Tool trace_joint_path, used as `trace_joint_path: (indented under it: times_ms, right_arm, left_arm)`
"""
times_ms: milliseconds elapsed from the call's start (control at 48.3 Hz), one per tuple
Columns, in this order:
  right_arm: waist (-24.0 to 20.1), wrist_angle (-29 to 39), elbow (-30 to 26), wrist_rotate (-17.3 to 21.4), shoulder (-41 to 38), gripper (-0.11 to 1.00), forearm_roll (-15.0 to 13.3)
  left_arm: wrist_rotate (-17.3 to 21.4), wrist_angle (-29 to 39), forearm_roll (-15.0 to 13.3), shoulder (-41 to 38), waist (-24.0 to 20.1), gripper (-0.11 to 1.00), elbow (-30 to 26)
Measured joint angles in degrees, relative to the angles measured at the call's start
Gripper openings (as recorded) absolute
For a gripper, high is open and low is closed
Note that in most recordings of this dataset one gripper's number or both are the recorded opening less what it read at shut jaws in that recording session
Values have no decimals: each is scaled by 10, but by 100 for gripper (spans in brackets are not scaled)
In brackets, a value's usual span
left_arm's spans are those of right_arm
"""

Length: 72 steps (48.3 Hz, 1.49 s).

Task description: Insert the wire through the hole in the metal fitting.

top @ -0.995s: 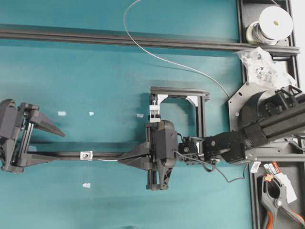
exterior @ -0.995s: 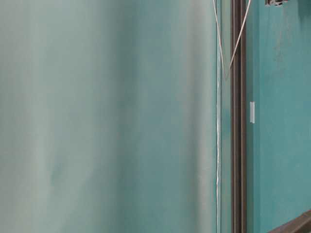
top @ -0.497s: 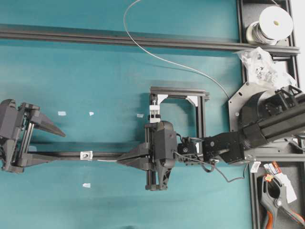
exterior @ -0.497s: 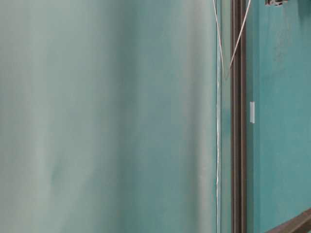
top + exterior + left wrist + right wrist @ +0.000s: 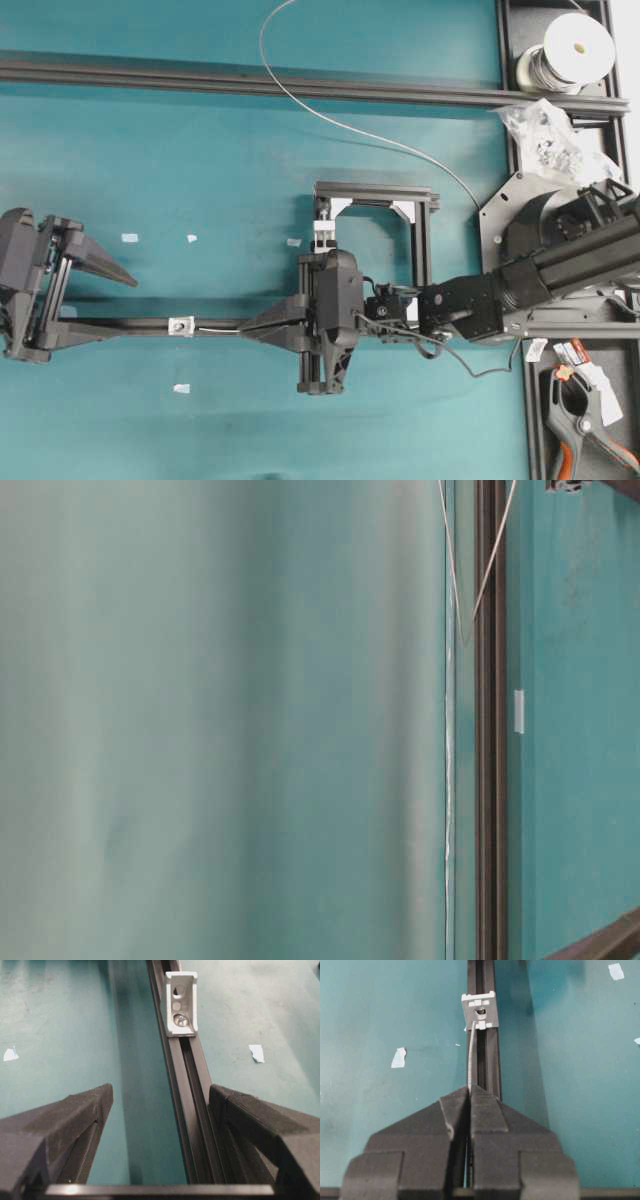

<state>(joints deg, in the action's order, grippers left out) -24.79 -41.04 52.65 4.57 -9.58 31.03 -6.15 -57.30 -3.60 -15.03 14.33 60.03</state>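
While the right end effector (image 5: pixel 470 1091) pinches the hair-thin silvery wire (image 5: pixel 471 1055) between pressed-together black fingers, the wire's tip reaches the small silver squarish metal fitting (image 5: pixel 480 1010) on the black slotted rail (image 5: pixel 490 1060), just below its dark hole. At the overhead frame's left edge, the left end effector (image 5: pixel 95 295) stands spread wide, straddling the rail on the teal worktop (image 5: pixel 200 160).

No legible text, brand, number or sign was found in any view. One red-and-white tag (image 5: pixel 573 352) lay at the tabletop's lower right corner beside an orange-handled clamp (image 5: pixel 580 425); its print was too small to read. The white tape scraps (image 5: pixel 129 238) were blank.
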Motion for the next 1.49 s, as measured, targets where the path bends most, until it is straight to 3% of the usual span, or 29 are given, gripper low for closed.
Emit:
trace_joint_path:
  times_ms: [1492]
  right_arm:
    - [10, -5, -19, -4, -19, -1, 0]
  left_arm:
    - [1, 1, 0, 1, 0, 83, -6]
